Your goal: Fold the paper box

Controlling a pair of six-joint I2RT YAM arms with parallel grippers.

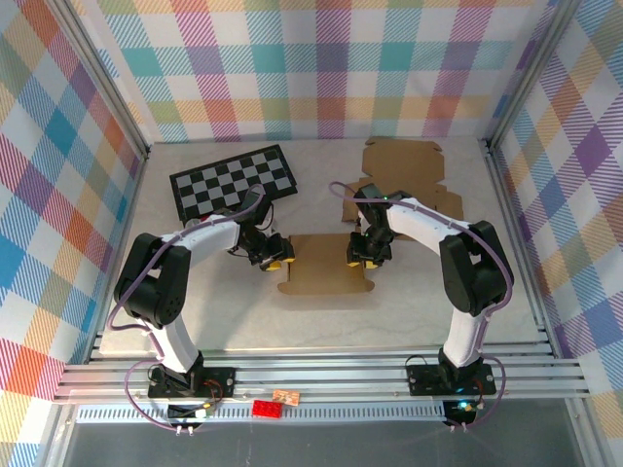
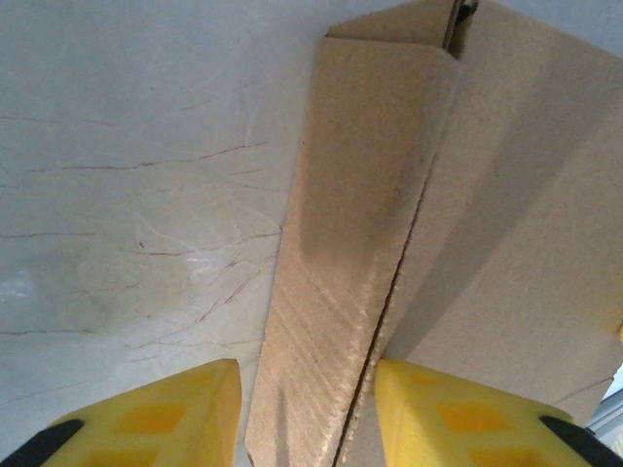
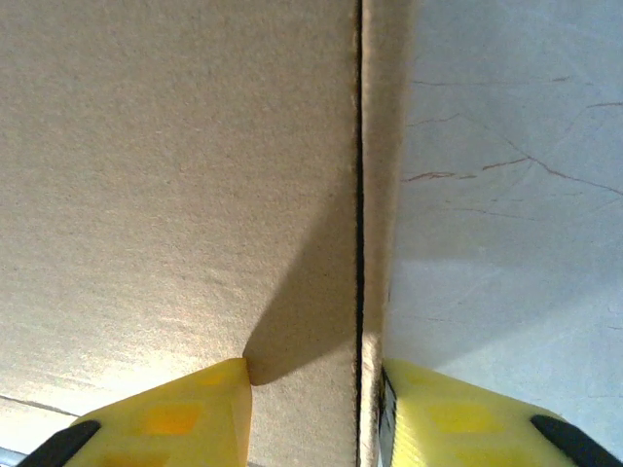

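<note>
Cardboard lies at the middle of a pale marbled table [image 1: 214,311]: a flat brown paper box [image 1: 326,265], unfolded, with one arm at each end.

The left gripper [image 1: 274,259] sits at the box's left edge. In the left wrist view its yellow fingers [image 2: 146,418] stand wide apart, with a narrow side flap [image 2: 341,243] of the box running between them. Nothing is pinched.

The right gripper [image 1: 362,255] sits at the box's right edge. In the right wrist view its jaws are also spread: one yellow fingertip [image 3: 165,418] is over the cardboard panel [image 3: 175,175], and the other is just past the box's edge, over bare table [image 3: 506,243]. Whether either fingertip presses on the cardboard cannot be told.

On the far left of the table lies a black-and-white checkerboard sheet [image 1: 234,180]. Just behind the right gripper lies more flat brown cardboard, close to the box being handled. A small red block [image 1: 267,409] rests on the near rail between the arm bases.
</note>
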